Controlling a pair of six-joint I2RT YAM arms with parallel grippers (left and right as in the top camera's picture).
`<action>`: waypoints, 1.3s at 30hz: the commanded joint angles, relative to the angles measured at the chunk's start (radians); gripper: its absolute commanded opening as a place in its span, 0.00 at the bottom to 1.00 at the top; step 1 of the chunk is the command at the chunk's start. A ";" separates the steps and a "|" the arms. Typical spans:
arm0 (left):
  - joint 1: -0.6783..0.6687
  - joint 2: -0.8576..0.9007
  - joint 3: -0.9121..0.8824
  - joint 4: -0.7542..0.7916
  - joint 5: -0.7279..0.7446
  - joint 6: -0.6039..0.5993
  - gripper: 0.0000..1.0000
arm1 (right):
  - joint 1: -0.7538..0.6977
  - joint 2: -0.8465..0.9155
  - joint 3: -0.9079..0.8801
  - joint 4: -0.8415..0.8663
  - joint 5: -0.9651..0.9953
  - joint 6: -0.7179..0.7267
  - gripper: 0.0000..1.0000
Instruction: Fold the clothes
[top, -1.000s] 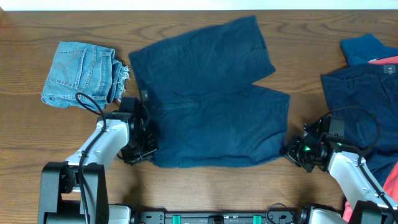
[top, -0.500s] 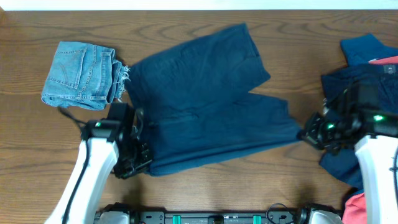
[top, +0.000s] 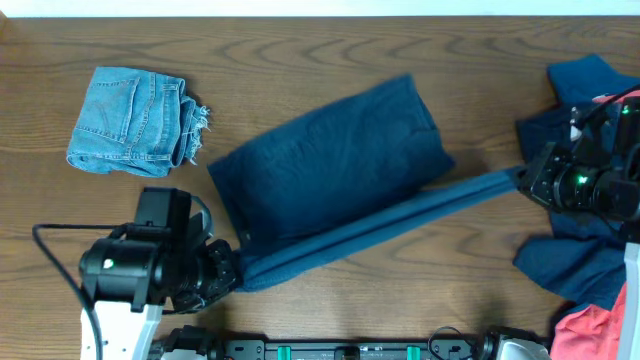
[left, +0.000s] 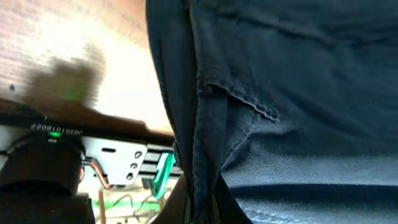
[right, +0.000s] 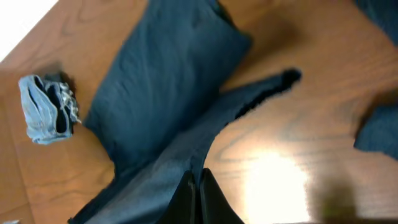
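Holding navy shorts (top: 330, 165) taut, left tool (top: 238, 276), right tool (top: 523, 179) clamped.

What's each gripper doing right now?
Left gripper: shut on the navy shorts, at one end.
Right gripper: shut on the navy shorts, at the other end.

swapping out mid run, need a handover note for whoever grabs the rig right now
Left gripper: shut on the navy shorts, near-left corner.
Right gripper: shut on the same shorts, right end.
Their near edge is stretched between the two; the rest lies on the table.
Done: jean shorts folded, far left.
Left: lay this fold over, then the pile at right.
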 joint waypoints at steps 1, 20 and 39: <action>0.010 0.006 0.005 0.006 -0.155 -0.005 0.06 | -0.016 0.025 0.034 0.061 0.175 0.030 0.01; 0.010 0.418 0.001 0.375 -0.542 -0.077 0.06 | 0.114 0.575 0.008 0.544 0.082 0.019 0.01; 0.012 0.390 0.075 0.401 -0.570 -0.062 0.06 | 0.157 0.576 0.011 0.743 -0.084 0.064 0.01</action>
